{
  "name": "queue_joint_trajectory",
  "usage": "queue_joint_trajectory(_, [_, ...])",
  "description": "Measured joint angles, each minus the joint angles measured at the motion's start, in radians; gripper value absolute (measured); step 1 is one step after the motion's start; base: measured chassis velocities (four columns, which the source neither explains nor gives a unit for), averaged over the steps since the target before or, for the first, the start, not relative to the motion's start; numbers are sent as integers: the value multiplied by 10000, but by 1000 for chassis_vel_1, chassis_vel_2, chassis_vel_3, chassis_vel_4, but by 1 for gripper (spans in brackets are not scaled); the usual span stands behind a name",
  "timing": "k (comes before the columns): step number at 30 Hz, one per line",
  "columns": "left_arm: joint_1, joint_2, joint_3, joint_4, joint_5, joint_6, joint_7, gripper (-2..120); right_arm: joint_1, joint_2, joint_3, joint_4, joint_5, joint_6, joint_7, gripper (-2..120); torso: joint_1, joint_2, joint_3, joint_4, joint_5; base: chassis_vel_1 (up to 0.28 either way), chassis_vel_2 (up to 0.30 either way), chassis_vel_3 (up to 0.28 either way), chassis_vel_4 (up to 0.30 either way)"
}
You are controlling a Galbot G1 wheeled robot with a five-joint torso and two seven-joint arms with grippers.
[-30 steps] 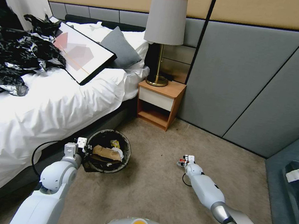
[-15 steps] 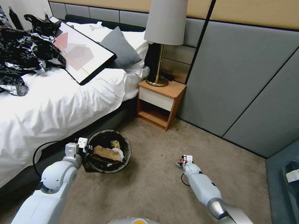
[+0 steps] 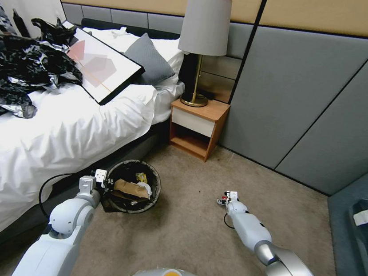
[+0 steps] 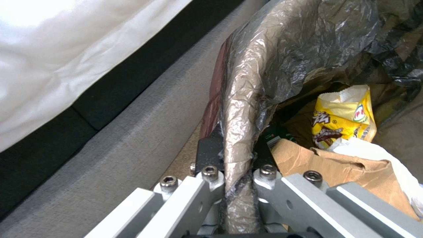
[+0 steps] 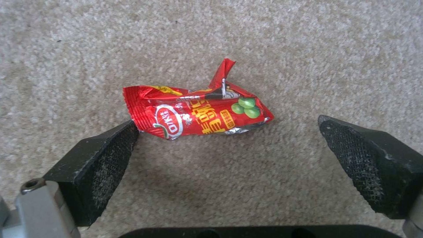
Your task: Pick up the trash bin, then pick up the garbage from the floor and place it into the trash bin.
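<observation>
We see the right gripper (image 5: 229,155) spread wide over the small crumpled red foil snack wrapper (image 5: 198,114) on the beige carpet (image 5: 308,49); wrapper sits off-centre against 1 pad, so closing may push it away. Left gripper (image 4: 236,165) pinches the black-lined rim of the round trash bin (image 3: 133,186), thin liner could slip.

You've got a glossy, crinkled red foil wrapper (image 5: 196,112) on rough beige pile carpet (image 5: 308,49). Bin's thin black plastic liner (image 4: 247,86) looks shiny & wrinkled; brown paper scrap (image 4: 339,168) inside is matt.
</observation>
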Motion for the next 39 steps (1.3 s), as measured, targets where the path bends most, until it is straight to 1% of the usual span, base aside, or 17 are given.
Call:
queue_joint_trajectory(2, [-15, -8, 14, 7, 16, 0, 3, 0, 1, -34, 0, -18, -6, 16, -21, 100, 0, 0, 0, 4, 0, 0, 0, 0, 0])
queue_joint_trajectory(6, [-37, -8, 23, 36, 25, 0, 6, 0, 6, -46, 2, -46, -47, 35, -44, 98, 0, 0, 0, 1, -3, 0, 0, 0, 0])
queue_joint_trajectory(8, [-35, -10, 48, 39, 31, 0, 9, 0, 34, 18, 23, -136, -128, 158, -100, 91, 0, 1, 1, -3, -10, 0, 0, 0, 0])
queue_joint_trajectory(9, [-35, -10, 48, 39, 31, 0, 9, 0, 34, 18, 23, -136, -128, 158, -100, 91, 0, 1, 1, -3, -10, 0, 0, 0, 0])
queue_joint_trajectory(13, [-24, -8, 100, 56, 52, 0, 27, 0, 43, 76, 24, -162, -297, 225, -221, 81, 0, 1, 0, -5, -11, 0, 0, 0, 0])
queue_joint_trajectory(16, [-23, 34, 136, 69, 74, 0, 35, 0, -14, 80, 18, -54, -377, 265, -378, 69, 0, 1, 1, -6, -8, 0, 0, 0, 0])
queue_joint_trajectory(18, [-28, 34, 143, 69, 77, 0, 39, 0, -18, 87, 9, -39, -406, 274, -401, 67, 0, 1, 0, -5, -7, 0, 0, 0, 0])
queue_joint_trajectory(20, [-25, 31, 156, 69, 88, 0, 42, 0, -23, 97, -13, 16, -472, 284, -420, 57, 0, 0, 1, 0, -4, 0, 0, 0, 0])
queue_joint_trajectory(21, [-25, 31, 156, 69, 88, 0, 42, 0, -23, 97, -13, 16, -472, 284, -420, 57, 0, 0, 1, 0, -4, 0, 0, 0, 0])
queue_joint_trajectory(24, [-21, 14, 158, 67, 110, 0, 50, 0, -29, 55, -104, 133, -506, 262, -481, 43, 0, 0, 2, 6, 4, 0, 0, 0, 0])
queue_joint_trajectory(25, [-21, 14, 158, 67, 110, 0, 50, 0, -29, 55, -104, 133, -506, 262, -481, 43, 0, 0, 2, 6, 4, 0, 0, 0, 0])
queue_joint_trajectory(28, [-3, -22, 172, 66, 130, 0, 58, 0, -29, 95, -105, 89, -546, 273, -526, 30, 0, 0, 2, 7, 3, 0, 0, 0, 0])
queue_joint_trajectory(29, [-3, -22, 172, 66, 130, 0, 58, 0, -29, 95, -105, 89, -546, 273, -526, 30, 0, 0, 2, 7, 3, 0, 0, 0, 0])
queue_joint_trajectory(32, [6, -16, 142, 61, 132, 0, 65, 0, -45, 125, -83, 47, -583, 318, -555, 15, 0, 0, 2, 6, 4, 0, 0, 0, 0])
queue_joint_trajectory(33, [6, -16, 142, 61, 132, 0, 65, 0, -45, 125, -83, 47, -583, 318, -555, 15, 0, 0, 2, 6, 4, 0, 0, 0, 0])
queue_joint_trajectory(35, [4, -7, 108, 61, 132, 0, 68, 0, -27, 147, -74, -27, -599, 362, -572, 4, 0, 0, 2, 7, 7, 0, 0, 0, 0])
queue_joint_trajectory(39, [6, 0, 87, 61, 137, 0, 66, 0, -17, 141, -63, -75, -623, 371, -570, 0, 1, 0, 2, 2, -4, 0, 0, 0, 0])
